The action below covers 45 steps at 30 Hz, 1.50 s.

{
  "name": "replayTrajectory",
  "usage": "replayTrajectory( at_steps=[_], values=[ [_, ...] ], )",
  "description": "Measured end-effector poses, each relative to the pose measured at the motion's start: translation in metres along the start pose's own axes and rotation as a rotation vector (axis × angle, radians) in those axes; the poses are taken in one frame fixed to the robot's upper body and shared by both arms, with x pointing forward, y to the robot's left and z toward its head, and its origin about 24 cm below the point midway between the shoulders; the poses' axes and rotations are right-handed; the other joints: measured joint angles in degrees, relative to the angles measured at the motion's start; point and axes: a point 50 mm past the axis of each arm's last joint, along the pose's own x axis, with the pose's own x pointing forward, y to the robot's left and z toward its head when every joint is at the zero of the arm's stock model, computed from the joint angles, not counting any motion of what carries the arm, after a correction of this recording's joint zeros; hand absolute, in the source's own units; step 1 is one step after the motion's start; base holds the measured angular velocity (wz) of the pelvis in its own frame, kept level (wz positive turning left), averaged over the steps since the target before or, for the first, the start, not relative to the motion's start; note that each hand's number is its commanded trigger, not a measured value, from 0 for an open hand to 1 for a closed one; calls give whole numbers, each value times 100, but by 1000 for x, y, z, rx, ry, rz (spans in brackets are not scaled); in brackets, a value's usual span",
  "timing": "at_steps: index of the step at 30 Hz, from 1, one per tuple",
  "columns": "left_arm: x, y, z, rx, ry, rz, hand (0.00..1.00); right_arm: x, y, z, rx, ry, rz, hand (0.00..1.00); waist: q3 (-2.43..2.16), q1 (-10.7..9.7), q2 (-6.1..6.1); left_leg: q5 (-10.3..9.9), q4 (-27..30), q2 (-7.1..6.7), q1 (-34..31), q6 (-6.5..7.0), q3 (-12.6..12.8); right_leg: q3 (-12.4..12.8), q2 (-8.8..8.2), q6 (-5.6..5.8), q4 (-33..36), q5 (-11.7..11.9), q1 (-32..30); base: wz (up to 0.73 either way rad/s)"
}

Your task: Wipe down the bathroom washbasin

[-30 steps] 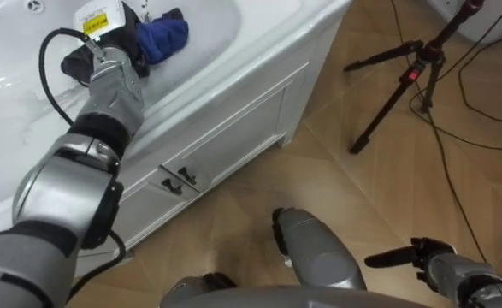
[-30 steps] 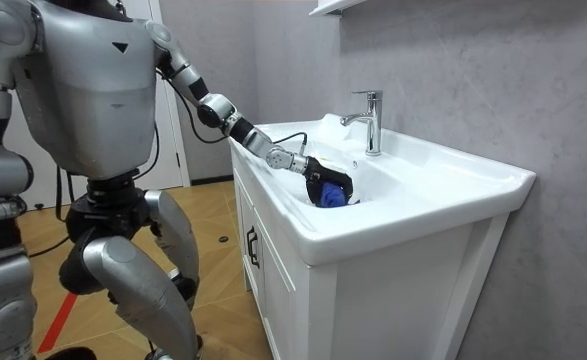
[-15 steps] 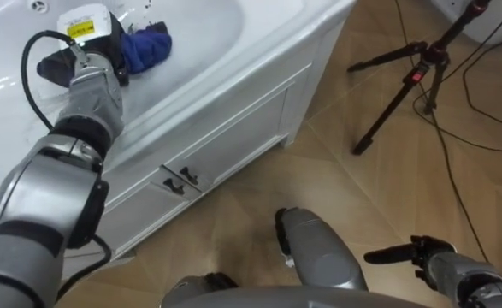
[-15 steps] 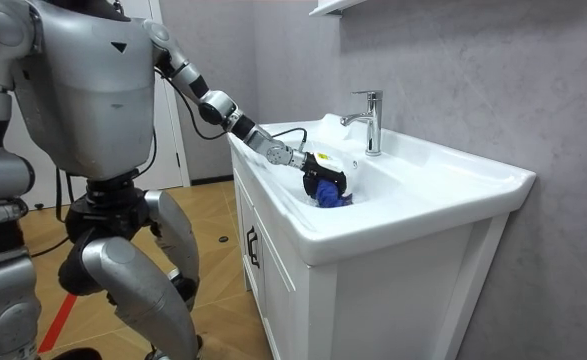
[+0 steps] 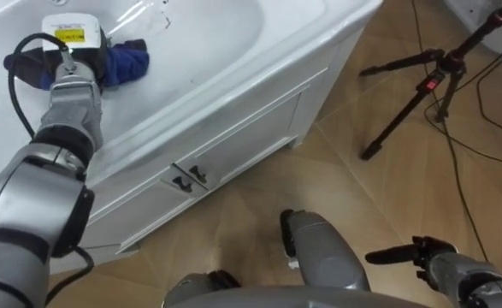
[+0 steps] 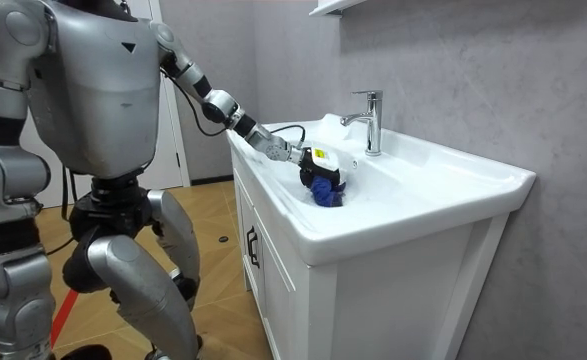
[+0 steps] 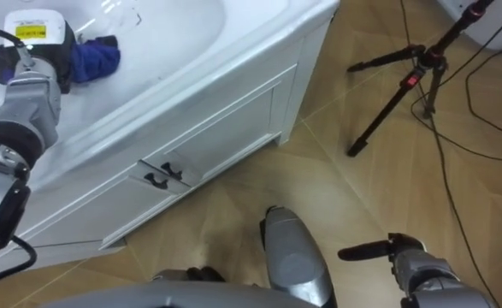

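A white basin (image 5: pixel 208 34) is set in a white sink cabinet (image 5: pixel 233 145). My left arm reaches into the bowl. My left hand (image 5: pixel 58 60) rests on the basin floor, its fingers curled on a blue cloth (image 5: pixel 124 62) that bunches out at its right side. In the room view the left hand (image 6: pixel 311 165) presses the blue cloth (image 6: pixel 323 192) down inside the bowl, in front of the chrome tap (image 6: pixel 371 120). My right hand (image 5: pixel 426 257) hangs low at my side over the wooden floor, fingers relaxed, holding nothing.
I stand at the cabinet's front corner. Dark handles (image 5: pixel 186 178) sit on the cabinet front. A black tripod (image 5: pixel 422 94) with trailing cables stands on the floor to my right. A grey wall backs the sink.
My left hand has slid the blue cloth leftward across the basin floor. The eye view has shifted a little. The right hand has stayed put.
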Motion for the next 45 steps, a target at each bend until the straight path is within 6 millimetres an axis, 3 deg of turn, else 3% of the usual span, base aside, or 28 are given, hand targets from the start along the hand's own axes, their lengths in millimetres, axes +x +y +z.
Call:
replayTrajectory(
  at_steps=[4, 6, 11, 20, 24, 31, 35, 37, 42, 45],
  values=[
    [-4, -11, -8, 79, -3, -24, 100, 0, -2, -6, -12, 14, -5, 0, -17, 106, 11, 9, -35, -1, 108, -15, 18, -8, 8, -5, -12, -1, 78, -6],
    [-6, -14, -21, 125, 26, -38, 100, 0, -3, -9, -29, 26, -4, 0, -24, 150, 17, 25, -40, -14, 111, -13, 5, -19, -7, -11, -9, 3, 87, 2],
    [-12, -28, -40, 174, 83, -96, 100, 0, -4, -15, -26, 49, -4, 0, -81, 157, 16, 119, -154, -96, 178, 22, -111, -142, -113, -4, -70, 7, 226, 17],
    [-16, -35, -40, 183, 77, -144, 100, 0, -5, -19, 0, 48, -10, 0, -104, 206, 35, 189, -361, -143, 349, 74, -107, -144, -94, 74, -445, 244, 503, -1],
    [-18, -37, -39, 179, 67, -151, 100, 0, -7, -27, 13, 65, -16, 0, -146, 248, 73, 200, -443, -153, 381, 87, -95, -159, -89, 78, -519, 277, 540, 0],
    [-27, -51, -36, 182, 44, -187, 100, 0, -11, -32, 26, 75, -35, 0, -174, 285, 88, 245, -723, -199, 780, 60, -133, -225, -75, 98, -654, 249, 921, 1],
    [-37, -60, -32, 175, 13, -182, 100, -1, -14, -39, 28, 92, -76, 0, -182, 448, 97, 252, -800, -197, 1046, 46, -157, -256, -50, 113, -751, 205, 1203, 1],
    [-40, -64, -30, 169, 2, -181, 100, -1, -15, -41, 28, 97, -86, 0, -227, 503, 130, 259, -827, -197, 1122, 36, -198, -304, -50, 119, -811, 195, 1305, 8],
    [-42, -66, -30, 168, -1, -187, 100, -1, -15, -40, 28, 101, -89, 0, -242, 556, 127, 277, -919, -215, 1283, 7, -201, -312, -51, 113, -801, 159, 1417, 0],
    [-43, -67, -29, 168, 0, -190, 100, -1, -15, -42, 26, 117, -94, 0, -228, 579, 105, 291, -975, -222, 1346, -13, -209, -328, -51, 98, -814, 146, 1451, 1]
  ],
)
